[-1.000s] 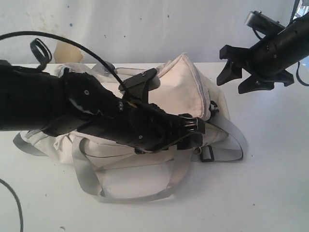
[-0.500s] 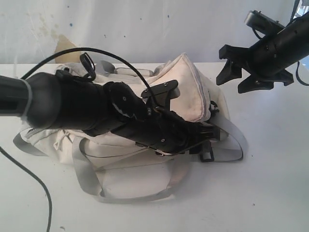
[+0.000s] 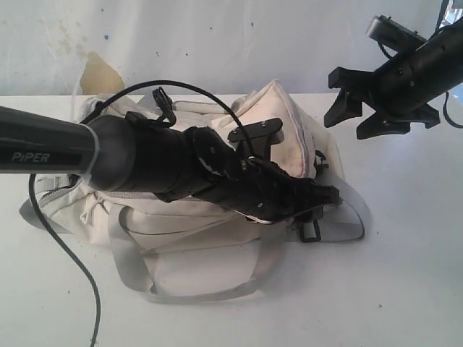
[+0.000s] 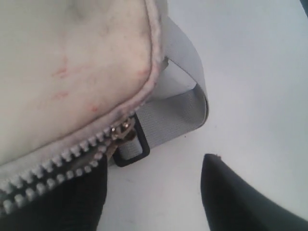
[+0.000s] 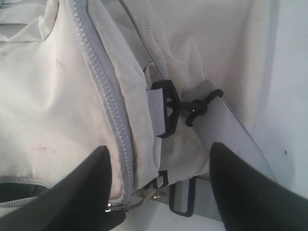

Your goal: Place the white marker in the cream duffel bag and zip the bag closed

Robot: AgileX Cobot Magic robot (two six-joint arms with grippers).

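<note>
**Exterior view:** The cream duffel bag (image 3: 278, 126) sprawls across the middle of a white table (image 3: 405, 282), its grey straps (image 3: 130, 267) looping toward the near edge. The black left arm stretches over the bag from the left. The left gripper (image 3: 324, 196) sits low at the bag's right-hand end, just above a black buckle (image 3: 309, 231). From this angle its jaws cannot be judged. The right gripper (image 3: 370, 108) hangs in the air up at the right, well apart from the bag, with its jaws spread and empty.

**Left wrist view:** The left gripper (image 4: 154, 204) has its jaws released, two dark fingers (image 4: 236, 202) set wide apart with bare table between them. One finger lies against the bag's grey zipper (image 4: 57, 173). The zipper's metal slider (image 4: 122, 131) sits at the corner of the bag, touching the buckle and just beside a folded grey strap (image 4: 178, 113). Faint red smudges mark the cream fabric.

**Right wrist view:** The right gripper (image 5: 159, 192) looks onto the end of the bag, its jaws parted and holding nothing. Framed between its fingers (image 5: 245, 192) are the zipper running along a seam, a black clip (image 5: 168, 108) hooked to a grey strap, and a panel of pale mesh (image 5: 216, 38).
</note>
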